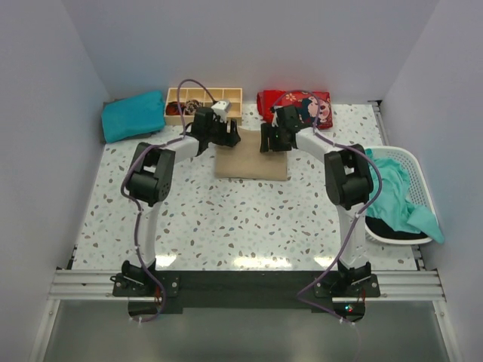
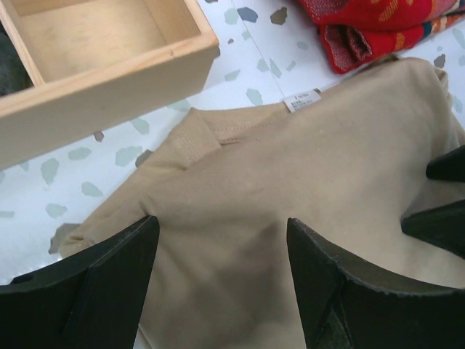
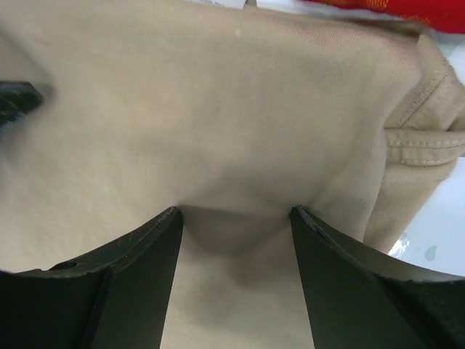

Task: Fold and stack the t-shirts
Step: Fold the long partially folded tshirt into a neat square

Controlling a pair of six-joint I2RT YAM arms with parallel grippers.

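Note:
The tan-beige t-shirt (image 1: 250,164) lies folded into a rectangle at the table's back middle. It fills the left wrist view (image 2: 327,167), with its collar and label showing, and the right wrist view (image 3: 218,109). My left gripper (image 1: 231,138) is open, its fingertips (image 2: 149,225) down on the shirt's far left part. My right gripper (image 1: 267,142) is open, its fingertips (image 3: 172,214) pressing into the shirt's far right part. A folded teal t-shirt (image 1: 133,115) lies at the back left. Another teal t-shirt (image 1: 398,194) hangs crumpled over the white basket (image 1: 423,177) at the right.
A wooden compartment box (image 1: 204,102) stands just behind the left gripper, and its corner is close in the left wrist view (image 2: 109,65). A red patterned cloth (image 1: 296,105) lies behind the right gripper. Grey walls enclose the table on three sides.

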